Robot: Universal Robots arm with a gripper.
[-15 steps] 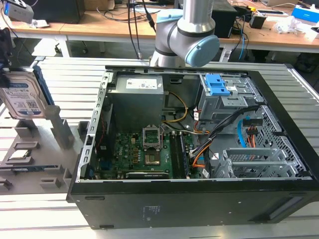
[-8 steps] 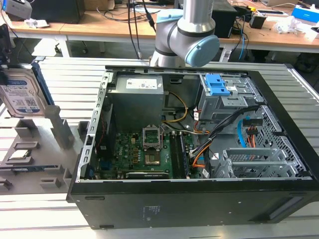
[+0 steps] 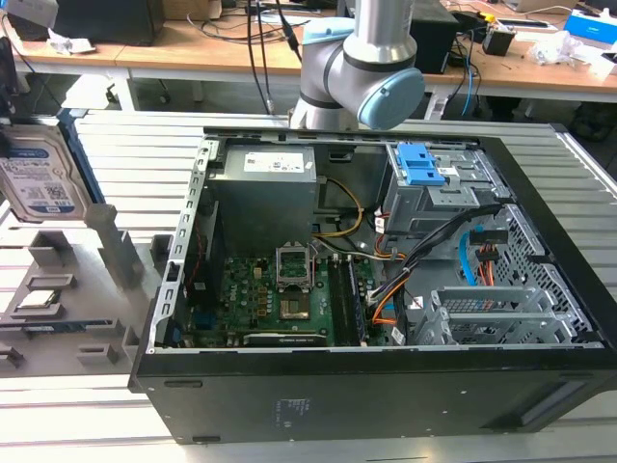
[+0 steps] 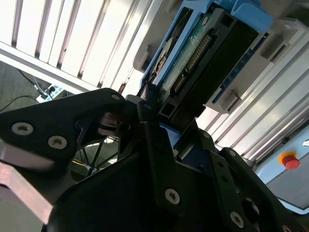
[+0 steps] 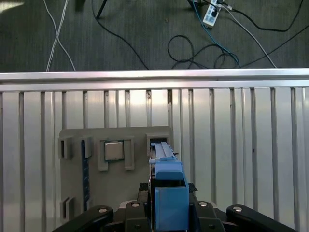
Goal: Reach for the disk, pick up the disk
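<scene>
Reach: done, by our reading. The gripper (image 4: 159, 116) straddles the disk (image 3: 39, 178), its jaws closed narrow against the blue frame. In the second wrist view one finger (image 4: 148, 104) lies on the disk's edge. We take this as a grip, not an open hover. The disk stands upright on edge over the grey fixture plate (image 5: 116, 186), at the slot next to the processor chip (image 5: 114, 150). Pick-up: under way. We cannot tell whether the disk's lower end has cleared the slot.

The disk (image 3: 39, 178) is cut by the exterior view's left edge, the arm (image 3: 371, 68) by its top.
</scene>
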